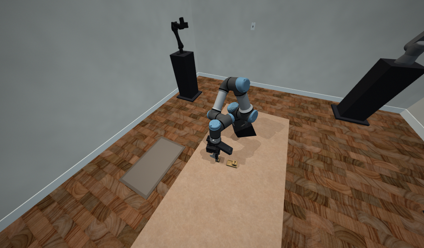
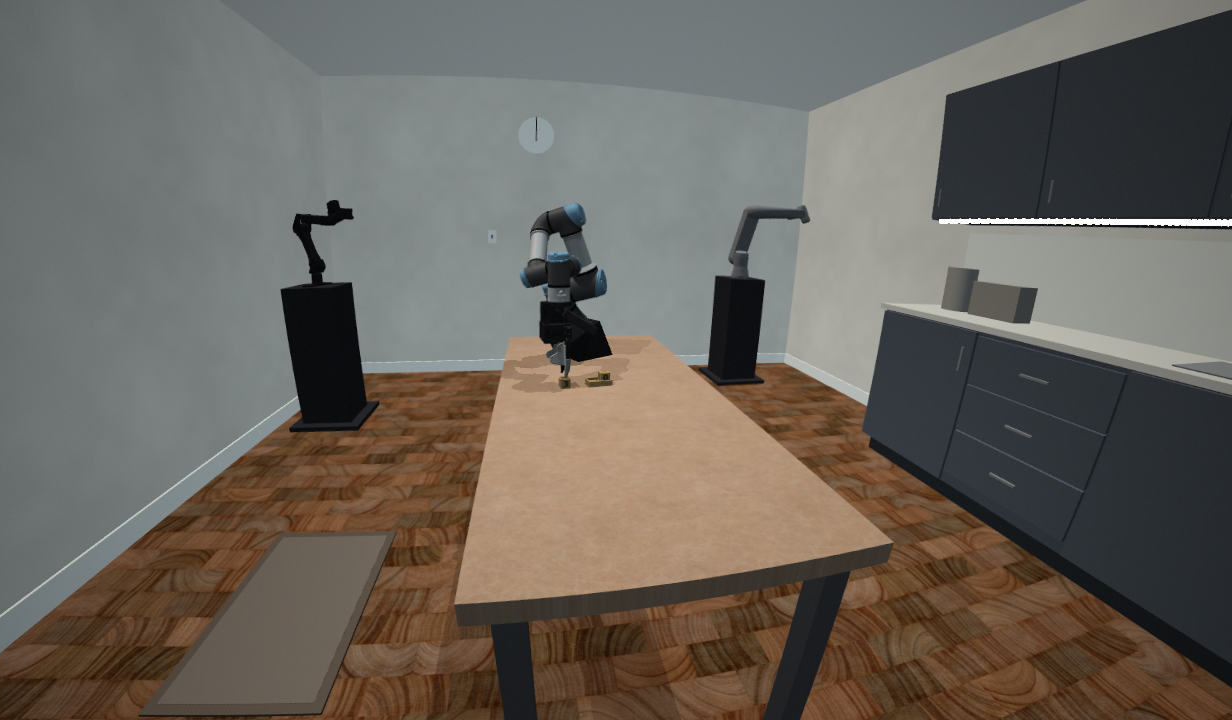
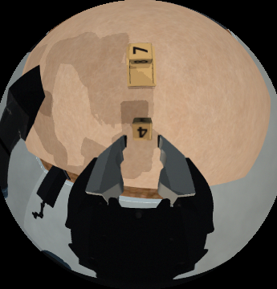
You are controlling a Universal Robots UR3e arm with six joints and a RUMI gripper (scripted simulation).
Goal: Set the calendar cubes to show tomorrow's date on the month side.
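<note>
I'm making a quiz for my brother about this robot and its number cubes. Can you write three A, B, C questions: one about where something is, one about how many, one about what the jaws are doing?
1. Where is the cube showing 4?
A. On the mat. B. On the floor. C. On the table, just past the jaws' tips.
2. How many cubes sit in the tray?
A. None. B. One. C. Two.
3. What are the jaws doing?
A. Standing apart, gripping nothing. B. Squeezing the tray. C. Carrying the 7 cube.
Answers: C, it lies outside the tray; B, only the cube showing 7 fills a slot; A, nothing sits between them.
</note>
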